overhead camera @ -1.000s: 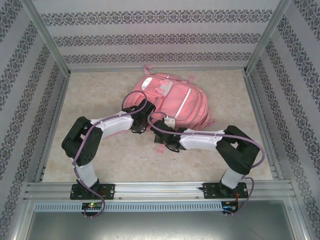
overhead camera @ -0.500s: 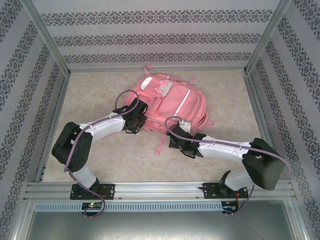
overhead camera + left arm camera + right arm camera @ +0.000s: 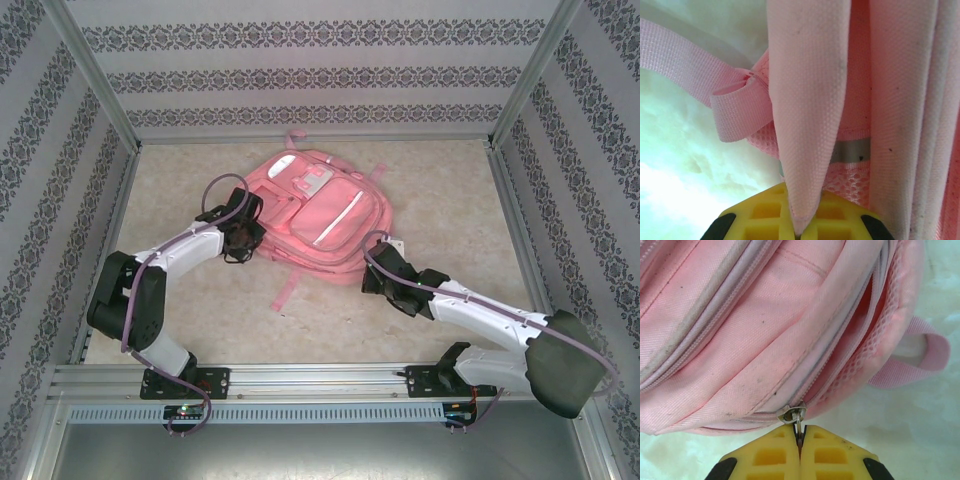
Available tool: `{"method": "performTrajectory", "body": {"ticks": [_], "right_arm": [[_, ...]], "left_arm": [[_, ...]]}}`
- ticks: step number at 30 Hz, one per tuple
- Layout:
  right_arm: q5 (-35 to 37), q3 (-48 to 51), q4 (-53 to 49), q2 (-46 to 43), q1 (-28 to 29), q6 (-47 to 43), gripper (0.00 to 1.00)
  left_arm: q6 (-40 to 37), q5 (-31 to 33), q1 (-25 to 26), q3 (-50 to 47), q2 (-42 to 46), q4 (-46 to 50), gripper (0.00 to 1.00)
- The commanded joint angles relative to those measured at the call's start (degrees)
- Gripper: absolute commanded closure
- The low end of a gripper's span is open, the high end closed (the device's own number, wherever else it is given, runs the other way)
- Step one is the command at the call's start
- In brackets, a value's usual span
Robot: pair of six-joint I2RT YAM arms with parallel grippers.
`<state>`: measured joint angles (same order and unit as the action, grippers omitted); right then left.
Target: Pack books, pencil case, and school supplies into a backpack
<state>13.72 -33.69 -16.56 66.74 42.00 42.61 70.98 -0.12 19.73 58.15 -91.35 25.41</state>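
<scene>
Both our arms have swung outward. Our right pincer [image 3: 800, 434] pinches the backpack's [image 3: 740, 330] zipper pull [image 3: 796, 416], with the opened zip running up-right from it. Our left pincer [image 3: 800, 227] clamps a fabric fold [image 3: 807, 125].

Large pink backpack [image 3: 320, 205] flat on the table [image 3: 460, 190], front side up, 1 compartment [image 3: 866, 315] partly unzipped.

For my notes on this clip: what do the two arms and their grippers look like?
The left arm and right arm share one build: white link shells between bulky black joint housings, on black base plates. A mauve cable loops along each. The left gripper and right gripper have yellow fingers with square moulded recesses and black corners.
</scene>
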Motion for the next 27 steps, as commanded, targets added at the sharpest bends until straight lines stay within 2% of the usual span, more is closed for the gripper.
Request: {"method": "performTrajectory", "body": {"ticks": [1,4,5,6,9,14,16,19,22,27], "right_arm": [[0.6,-1.1,-3.1,1.4,0.8,-3.2,1.00],[-0.6,-1.9,-1.6,2.6,2.7,-3.8,1.00],[-1.3,-2.2,-1.1,3.1,3.1,-3.9,1.00],[-1.7,-2.5,-0.9,3.5,3.6,-3.9,1.00],[-2.8,-3.0,0.2,4.7,5.2,-3.7,1.00],[-3.0,-2.8,1.0,5.8,6.0,-3.1,1.00],[-3.3,-2.7,1.1,6.0,5.7,-3.2,1.00],[-4.3,-2.1,1.4,5.6,5.1,-3.6,1.00],[-5.0,-1.0,2.9,4.8,4.8,-3.9,1.00],[-6.9,0.4,5.7,5.2,2.8,-3.4,1.00]], "left_arm": [[-5.4,8.0,-2.6,4.0,0.4,6.2,0.94],[-5.7,4.6,-2.4,4.5,1.1,7.2,0.66],[-5.4,3.0,-1.9,4.3,1.8,7.3,0.59],[-4.8,2.0,-1.3,4.2,2.5,7.6,0.57],[-2.1,0.3,2.7,3.2,5.0,8.4,0.56],[6.6,-0.6,13.8,1.3,7.3,7.1,0.58],[11.7,-0.9,17.8,-0.2,7.7,4.5,0.64],[18.1,0.5,23.0,-2.6,8.7,-0.8,0.63],[20.6,2.5,26.5,-1.9,7.7,-3.3,0.60],[24.5,1.0,29.7,-2.4,2.6,-12.1,0.56]]}}
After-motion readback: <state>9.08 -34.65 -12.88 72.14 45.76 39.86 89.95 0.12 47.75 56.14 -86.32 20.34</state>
